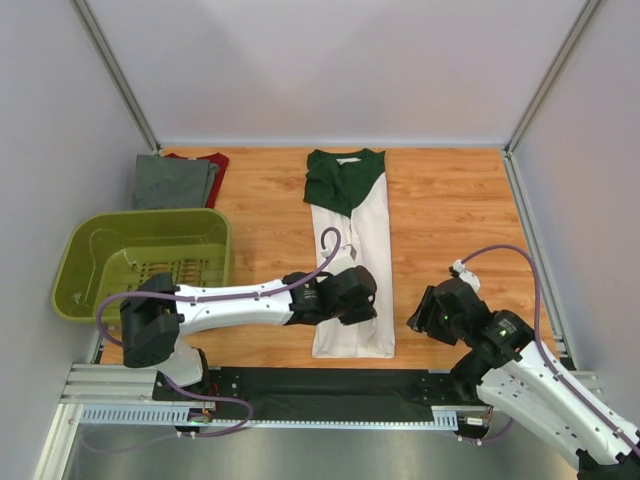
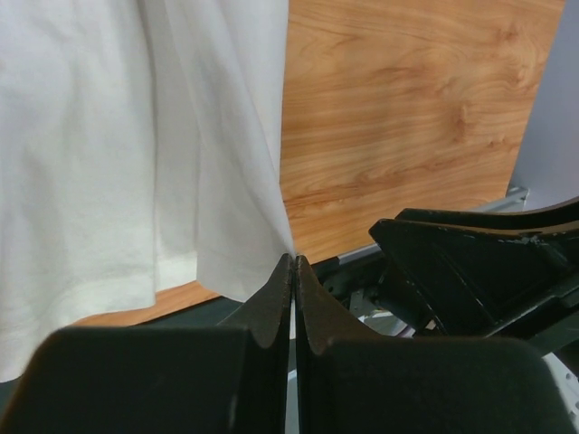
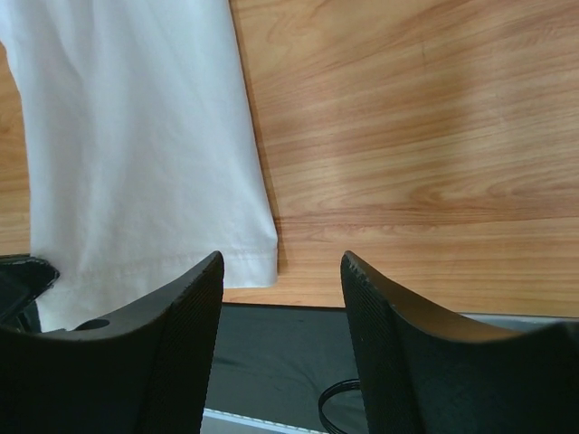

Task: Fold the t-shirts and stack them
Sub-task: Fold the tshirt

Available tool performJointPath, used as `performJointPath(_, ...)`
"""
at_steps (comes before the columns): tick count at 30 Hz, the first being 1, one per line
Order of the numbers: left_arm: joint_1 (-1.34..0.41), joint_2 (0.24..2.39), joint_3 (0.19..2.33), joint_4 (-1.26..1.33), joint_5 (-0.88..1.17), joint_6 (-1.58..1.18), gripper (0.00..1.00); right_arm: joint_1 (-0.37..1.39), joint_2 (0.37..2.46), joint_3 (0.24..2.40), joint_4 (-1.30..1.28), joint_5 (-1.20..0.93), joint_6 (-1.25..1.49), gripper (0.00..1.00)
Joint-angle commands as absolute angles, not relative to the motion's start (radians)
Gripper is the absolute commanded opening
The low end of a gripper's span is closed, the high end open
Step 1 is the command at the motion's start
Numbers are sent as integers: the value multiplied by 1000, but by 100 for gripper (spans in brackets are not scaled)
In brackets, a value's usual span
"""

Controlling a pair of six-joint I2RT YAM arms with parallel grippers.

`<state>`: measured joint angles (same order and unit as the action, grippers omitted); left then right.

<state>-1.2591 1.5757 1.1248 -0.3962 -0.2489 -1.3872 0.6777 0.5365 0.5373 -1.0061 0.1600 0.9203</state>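
The white t-shirt [image 1: 370,225] with dark green collar lies mid-table, folded into a long narrow strip. My left gripper [image 1: 370,300] is above its lower half. In the left wrist view the gripper [image 2: 293,262] is shut, and its tips pinch the edge of the white cloth [image 2: 136,136]. My right gripper [image 1: 416,320] is open and empty, just right of the shirt's near right corner. In the right wrist view the gripper [image 3: 282,271] hangs over the table's front edge, with the shirt's hem [image 3: 136,136] to its left. The grey t-shirt [image 1: 172,182] lies folded at the back left on the dark red one [image 1: 214,164].
The olive-green basket [image 1: 140,260] stands at the left, beside my left arm. A black mat [image 1: 330,385] runs along the table's front edge. Grey walls enclose the wooden table [image 1: 450,210]. The right gripper's body shows in the left wrist view [image 2: 479,271].
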Motion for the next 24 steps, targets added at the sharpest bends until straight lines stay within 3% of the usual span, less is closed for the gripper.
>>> performJointPath(1, -1270, 1529, 1158, -370, -282, -1419, 0, 681, 561, 540, -974, 138, 914, 57)
performJointPath(8, -1270, 1447, 1095, -360, -348, -1506, 0, 683, 480, 482, -881, 15, 839, 60)
performJointPath(17, -1273, 1437, 968, -335, -342, -1635, 0, 683, 483, 425, -793, -147, 954, 65)
performJointPath(24, -1278, 1460, 988, -298, -324, -1615, 0, 683, 500, 497, -922, -15, 928, 64)
